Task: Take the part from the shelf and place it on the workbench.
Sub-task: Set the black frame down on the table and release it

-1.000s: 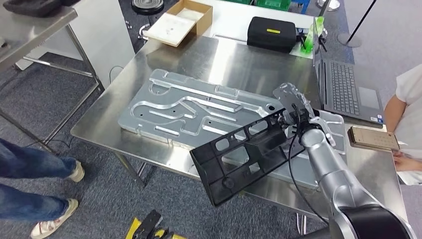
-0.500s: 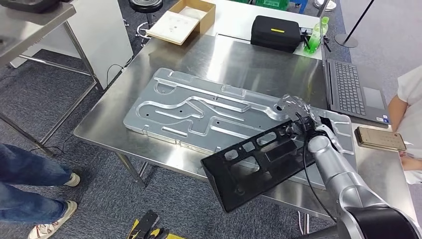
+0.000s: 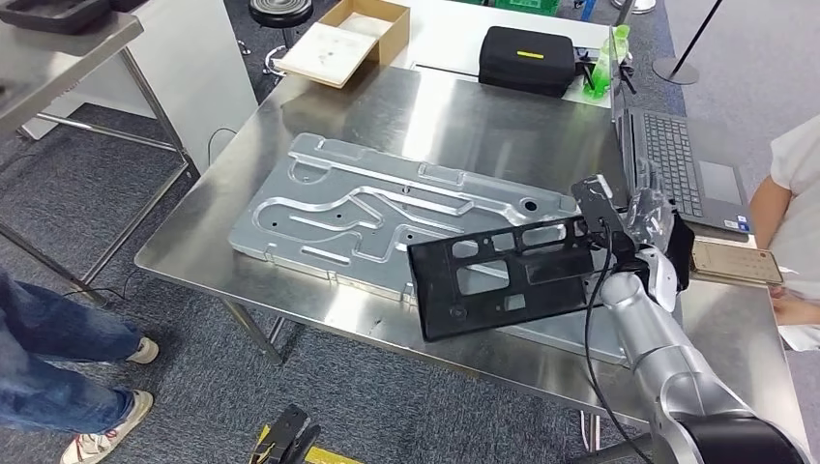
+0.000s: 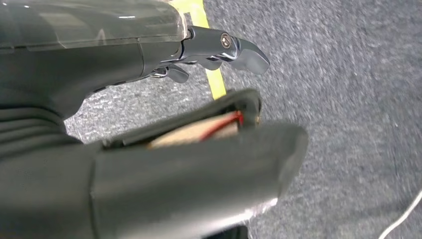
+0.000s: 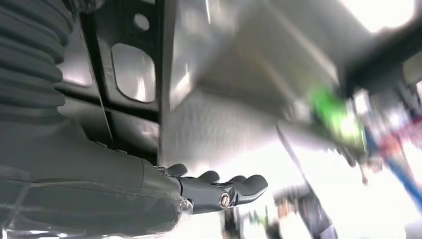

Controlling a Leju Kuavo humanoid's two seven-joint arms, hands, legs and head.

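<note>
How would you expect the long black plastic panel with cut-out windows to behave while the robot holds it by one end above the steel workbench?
The black plastic panel probably stays fairly stiff: it juts out straight from the right hand without sagging. It looks light, being thin and full of openings. Held at one end only, it may twist or swing as it nears the workbench.

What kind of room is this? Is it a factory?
Probably a workshop or robot test lab more than a full factory. A steel workbench holds a big machined metal plate, the robot's right hand holds a black plastic part over it, and a laptop sits alongside.
</note>
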